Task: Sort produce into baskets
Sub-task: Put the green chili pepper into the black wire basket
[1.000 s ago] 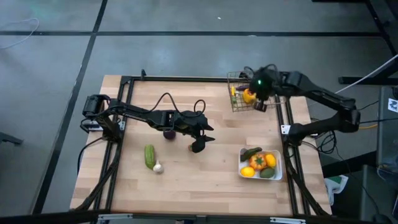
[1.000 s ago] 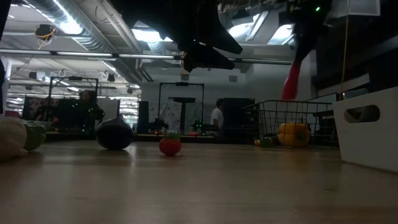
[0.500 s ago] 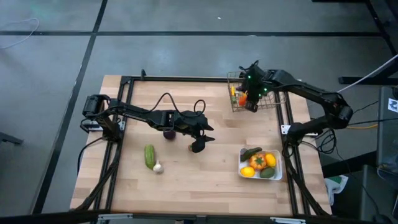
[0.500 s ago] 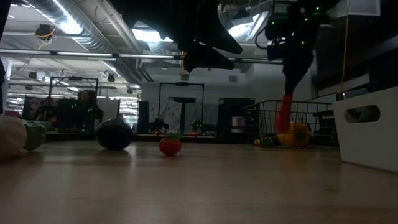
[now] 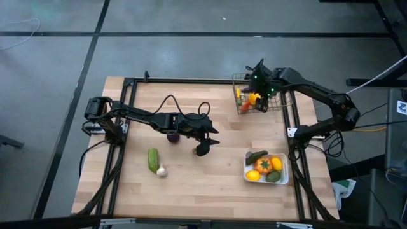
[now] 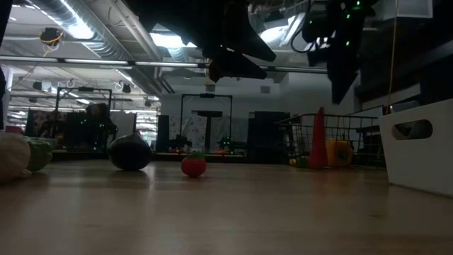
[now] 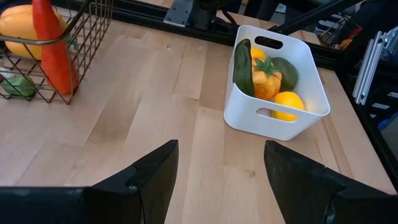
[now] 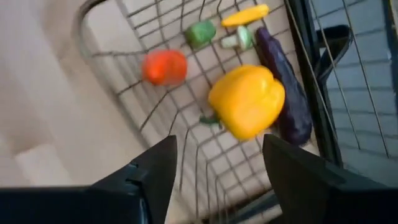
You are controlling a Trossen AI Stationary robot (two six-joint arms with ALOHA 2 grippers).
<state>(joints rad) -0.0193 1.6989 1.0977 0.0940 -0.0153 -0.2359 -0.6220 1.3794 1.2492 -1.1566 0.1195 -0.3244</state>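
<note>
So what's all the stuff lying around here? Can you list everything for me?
wire basket: one, metal, far right corner of the table
orange-red carrot: one, leaning upright in the wire basket
yellow pepper: one, in the wire basket
long eggplant: one, purple, in the wire basket beside the pepper
small green pieces: at least two, in the wire basket
white tray: one, near right of the table, holding yellow, orange and green produce
cucumber: one, green, on the table left of centre
garlic: one, white, at the cucumber's near end
round eggplant: one, dark purple, mid-table
tomato: one, red, mid-table
left gripper: open, above the tomato
right gripper: open, above the wire basket
</note>
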